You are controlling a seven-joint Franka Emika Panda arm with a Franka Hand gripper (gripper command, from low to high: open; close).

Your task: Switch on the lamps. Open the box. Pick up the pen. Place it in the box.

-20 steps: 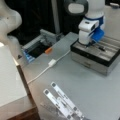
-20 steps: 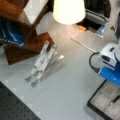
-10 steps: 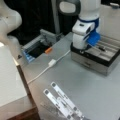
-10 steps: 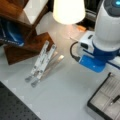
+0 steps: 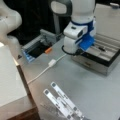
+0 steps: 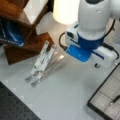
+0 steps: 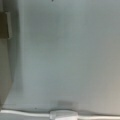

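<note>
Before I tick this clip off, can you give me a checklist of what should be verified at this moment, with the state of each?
1. Lamp lit: ok. The lamp shade glows in a front view; no other lamp shows.
2. Box open: ok. The box shows its grey compartments in both front views.
3. Pen in box: ok. The pen appears to lie in a compartment.
4. Gripper empty: ok. The gripper hangs over the table beside the box.
5. Cable clear of box: ok. The white cable lies on the table, apart from it.
</note>
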